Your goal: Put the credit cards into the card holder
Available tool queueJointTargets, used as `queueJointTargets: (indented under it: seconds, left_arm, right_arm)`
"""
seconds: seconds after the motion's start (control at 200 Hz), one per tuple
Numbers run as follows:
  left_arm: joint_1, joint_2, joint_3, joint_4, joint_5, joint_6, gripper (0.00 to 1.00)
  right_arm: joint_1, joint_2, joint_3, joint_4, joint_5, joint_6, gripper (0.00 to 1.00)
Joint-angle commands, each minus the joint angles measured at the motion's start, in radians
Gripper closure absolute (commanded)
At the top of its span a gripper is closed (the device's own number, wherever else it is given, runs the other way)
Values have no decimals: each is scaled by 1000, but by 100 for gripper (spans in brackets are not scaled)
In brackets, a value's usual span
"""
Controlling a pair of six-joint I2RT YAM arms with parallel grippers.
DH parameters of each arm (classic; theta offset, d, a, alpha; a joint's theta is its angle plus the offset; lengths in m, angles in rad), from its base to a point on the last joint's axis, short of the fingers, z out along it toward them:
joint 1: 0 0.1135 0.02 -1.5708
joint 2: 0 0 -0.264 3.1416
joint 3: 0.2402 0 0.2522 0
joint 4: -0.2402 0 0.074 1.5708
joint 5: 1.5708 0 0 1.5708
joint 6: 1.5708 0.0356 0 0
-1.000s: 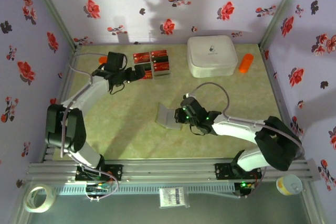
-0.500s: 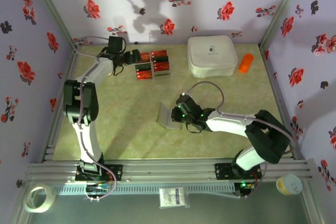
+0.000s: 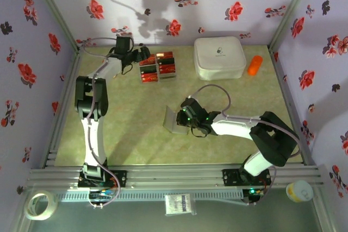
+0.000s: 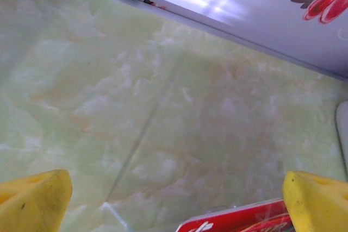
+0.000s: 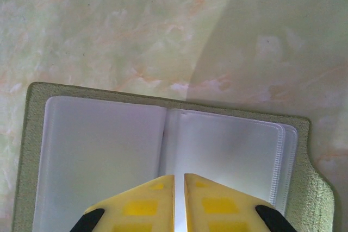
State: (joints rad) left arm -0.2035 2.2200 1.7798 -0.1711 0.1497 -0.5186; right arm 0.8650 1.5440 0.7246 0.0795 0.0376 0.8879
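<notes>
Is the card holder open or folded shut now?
Open. The card holder is spread out, and its two clear pockets face up and look empty.

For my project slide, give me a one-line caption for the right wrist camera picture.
Right gripper hovers over the open, empty card holder on the green marbled table.

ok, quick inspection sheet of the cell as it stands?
Surface: green marbled table, nothing spilled seen.
Job's things: credit cards grouped at the far side; card holder lies open, sleeves look empty.
Clutter: white box, orange object.
Grippers: left gripper open, a red card edge between its fingers; right gripper nearly shut over the holder.
Cables: grey cable loops off the right arm.
Surroundings: floral walls; tape roll outside the rail.
</notes>
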Motion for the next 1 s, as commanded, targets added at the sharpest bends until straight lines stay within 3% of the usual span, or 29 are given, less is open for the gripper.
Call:
queueJointTargets:
  seconds: [0.0,0.995]
  left_arm:
    - [-12,38,30,71,60,-62,0]
    - [-194,48,39,134,168,-124,0]
  right_arm:
    - [7,-2,-14,25,16,27,87]
    - [14,100,-25,114,-2,49,87]
